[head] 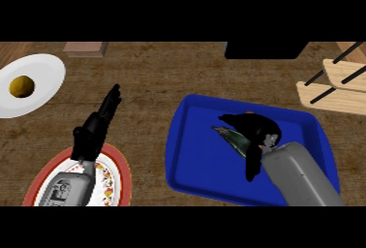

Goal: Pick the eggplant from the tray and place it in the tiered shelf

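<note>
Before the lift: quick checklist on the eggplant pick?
1. Right hand over the blue tray: ok.
2. Eggplant under the hand, fingers still open round it: not yet closed, eggplant mostly hidden.
3. Eggplant off the tray floor: cannot tell.
4. Shelf in sight at upper right, tiers look free: ok.
5. Left hand open, resting over the red-rimmed plate, clear of the path: ok.
6. White plate with the small brown item far left, out of the way: ok.
</note>
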Controlling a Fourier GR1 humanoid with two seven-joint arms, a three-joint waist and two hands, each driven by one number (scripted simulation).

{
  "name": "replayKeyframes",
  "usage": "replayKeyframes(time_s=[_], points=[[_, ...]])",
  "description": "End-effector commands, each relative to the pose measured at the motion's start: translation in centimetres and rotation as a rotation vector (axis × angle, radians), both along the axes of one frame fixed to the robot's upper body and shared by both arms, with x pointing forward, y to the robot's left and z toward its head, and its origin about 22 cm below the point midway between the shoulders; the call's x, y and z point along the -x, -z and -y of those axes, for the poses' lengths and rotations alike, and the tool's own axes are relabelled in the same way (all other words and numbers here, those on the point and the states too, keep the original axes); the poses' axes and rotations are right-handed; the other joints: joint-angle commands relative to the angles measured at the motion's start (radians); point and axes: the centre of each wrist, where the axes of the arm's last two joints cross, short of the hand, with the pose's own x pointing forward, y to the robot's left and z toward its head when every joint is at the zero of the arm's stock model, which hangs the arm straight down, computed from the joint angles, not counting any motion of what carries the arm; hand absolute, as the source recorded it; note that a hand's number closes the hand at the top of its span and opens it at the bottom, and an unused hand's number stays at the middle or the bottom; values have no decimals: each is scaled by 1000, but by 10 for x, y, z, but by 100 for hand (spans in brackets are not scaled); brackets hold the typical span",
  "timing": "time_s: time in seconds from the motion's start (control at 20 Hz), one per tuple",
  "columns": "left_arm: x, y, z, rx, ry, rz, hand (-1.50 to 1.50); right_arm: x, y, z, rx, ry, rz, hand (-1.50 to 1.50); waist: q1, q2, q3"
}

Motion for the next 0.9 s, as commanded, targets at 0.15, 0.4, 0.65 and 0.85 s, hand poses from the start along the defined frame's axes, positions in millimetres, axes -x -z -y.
replayKeyframes(time_s=[0.15, 0.4, 0.65, 0.85], points=[[7, 19, -10, 11, -1, 1, 0, 14, 6, 3, 23, -16, -19, -150, -3, 0, 0], [-3, 8, -20, 6, 13, 16, 0, 11, 23, -20, 62, -107, -16, 150, -1, 0, 0], [10, 8, -6, -5, 9, 13, 0, 7, 23, 1, 39, -134, 42, 150, 0, 0, 0], [9, 3, -23, 4, -14, -5, 0, 24, 24, 31, -14, 85, 155, 150, -10, -4, 0]])
